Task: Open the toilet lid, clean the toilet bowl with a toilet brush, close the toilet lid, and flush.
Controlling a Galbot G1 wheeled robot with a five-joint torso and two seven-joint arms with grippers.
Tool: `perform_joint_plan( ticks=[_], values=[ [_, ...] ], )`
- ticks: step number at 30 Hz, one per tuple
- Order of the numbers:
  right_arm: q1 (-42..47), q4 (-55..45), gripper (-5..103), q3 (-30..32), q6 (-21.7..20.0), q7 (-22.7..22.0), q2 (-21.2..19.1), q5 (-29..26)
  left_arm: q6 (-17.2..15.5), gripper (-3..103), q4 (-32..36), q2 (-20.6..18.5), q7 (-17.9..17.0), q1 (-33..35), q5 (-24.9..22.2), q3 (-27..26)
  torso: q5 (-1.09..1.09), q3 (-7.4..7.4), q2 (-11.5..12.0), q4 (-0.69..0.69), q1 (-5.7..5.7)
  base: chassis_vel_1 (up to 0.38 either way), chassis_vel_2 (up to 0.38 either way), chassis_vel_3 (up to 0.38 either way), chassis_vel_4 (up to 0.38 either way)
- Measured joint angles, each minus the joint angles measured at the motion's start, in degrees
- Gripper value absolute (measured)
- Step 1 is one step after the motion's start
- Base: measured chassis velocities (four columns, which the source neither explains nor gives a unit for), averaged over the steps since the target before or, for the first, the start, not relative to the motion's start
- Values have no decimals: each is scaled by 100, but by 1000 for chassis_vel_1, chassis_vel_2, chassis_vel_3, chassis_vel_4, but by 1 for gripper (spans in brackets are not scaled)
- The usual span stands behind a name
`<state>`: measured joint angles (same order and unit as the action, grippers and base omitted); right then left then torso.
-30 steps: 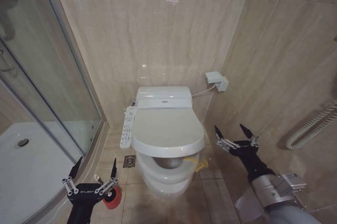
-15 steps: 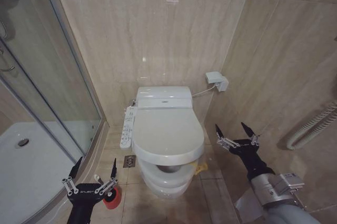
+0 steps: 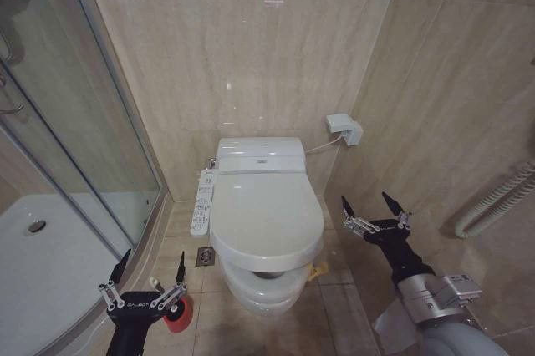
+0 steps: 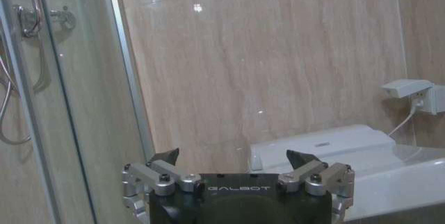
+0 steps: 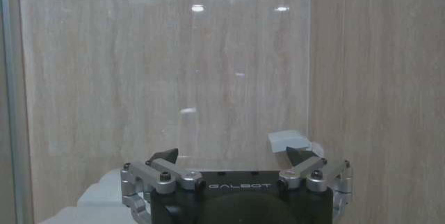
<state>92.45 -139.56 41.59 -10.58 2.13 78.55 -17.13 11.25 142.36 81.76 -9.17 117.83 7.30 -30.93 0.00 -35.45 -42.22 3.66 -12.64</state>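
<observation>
The toilet lid point(image 3: 266, 214) was down, or very nearly down, over the toilet bowl point(image 3: 257, 287). The lid was big, pale and oval, with a smooth top. A thin dark gap showed under its front edge. The white bowl stuck out a little below it, sitting on the tiled floor point(image 3: 209, 314) against the back wall.

The left claw point(image 3: 149, 267) hung low on the left side of the toilet, well apart from it. Its two dark fingers were spread wide and held nothing. Just behind that claw, on the floor, stood a small red cup point(image 3: 178, 312). A bit of a thin white stick, the toilet brush point(image 3: 155, 285), poked up from it. The bristle end could not be seen.

The right claw point(image 3: 369, 205) was up in the air on the right side of the toilet, near the tan wall. Its fingers were spread wide too, and it held nothing. It did not touch the lid.

A white control panel point(image 3: 201, 200) ran along the left side of the seat. A white wall socket point(image 3: 344, 128) sat above and to the right of the toilet, with a cord going to the toilet's back. The glass shower door point(image 3: 75, 122) stood at the left, with the white shower tray point(image 3: 42, 264) behind it.

In the left wrist view, the left claw point(image 4: 234, 156) pointed toward the wall, with the toilet's back part point(image 4: 326, 148) beyond it.
</observation>
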Motion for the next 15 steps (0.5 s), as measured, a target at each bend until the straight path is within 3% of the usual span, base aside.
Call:
perform_joint_plan(
  ticks=[15],
  values=[
    [-1, 3, 100, 1, -8, -1, -4, -8, 0, 100, 0, 0, 0, 0, 0, 0, 0, 0, 0, 0, 0, 0, 0, 0, 0]
  ],
)
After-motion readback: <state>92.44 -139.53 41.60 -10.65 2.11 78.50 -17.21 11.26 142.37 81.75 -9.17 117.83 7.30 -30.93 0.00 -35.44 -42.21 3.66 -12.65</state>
